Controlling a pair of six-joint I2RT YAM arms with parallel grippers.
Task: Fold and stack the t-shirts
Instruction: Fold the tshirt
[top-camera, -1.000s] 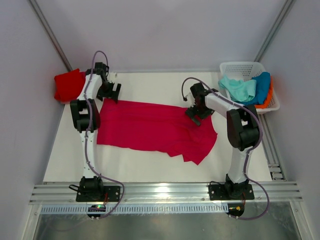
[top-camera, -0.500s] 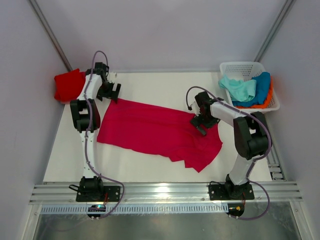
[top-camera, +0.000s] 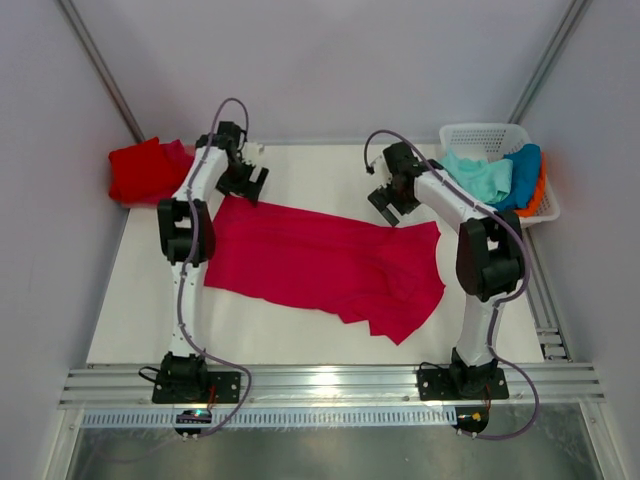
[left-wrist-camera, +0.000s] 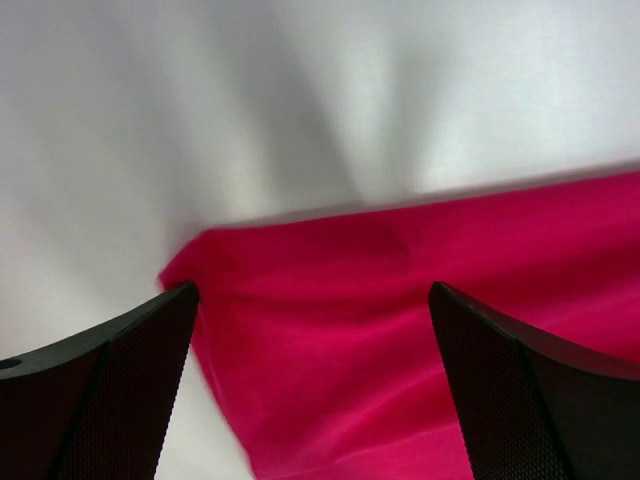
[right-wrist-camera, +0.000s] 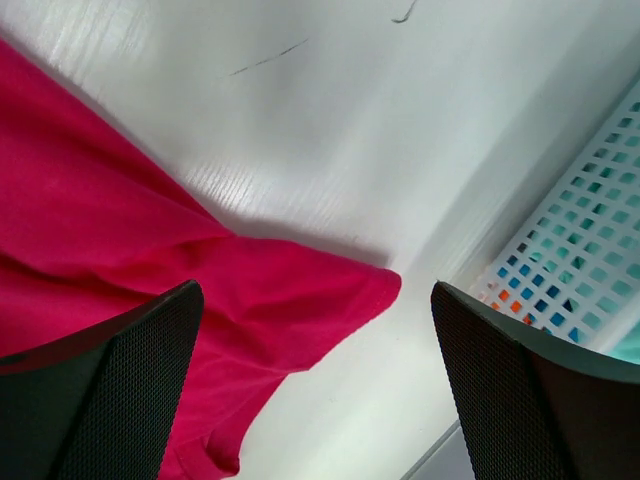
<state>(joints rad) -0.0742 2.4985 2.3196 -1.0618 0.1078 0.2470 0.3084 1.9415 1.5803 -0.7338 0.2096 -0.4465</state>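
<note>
Crimson t-shirt (top-camera: 320, 262) runs left-to-right; my left gripper (top-camera: 248, 188) and right gripper (top-camera: 386, 207), both spread empty, hover at its far corners.

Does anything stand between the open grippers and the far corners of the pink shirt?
Nothing visible does. The left gripper hangs open above the shirt's far left corner, the right gripper above its far right corner. The basket stands off to the side.

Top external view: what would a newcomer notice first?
A crimson-pink t-shirt lies spread across mid-table, with the open left claw and open right claw at its far corners. A red t-shirt sits at the far left; a white basket holding other t-shirts, far right.
</note>
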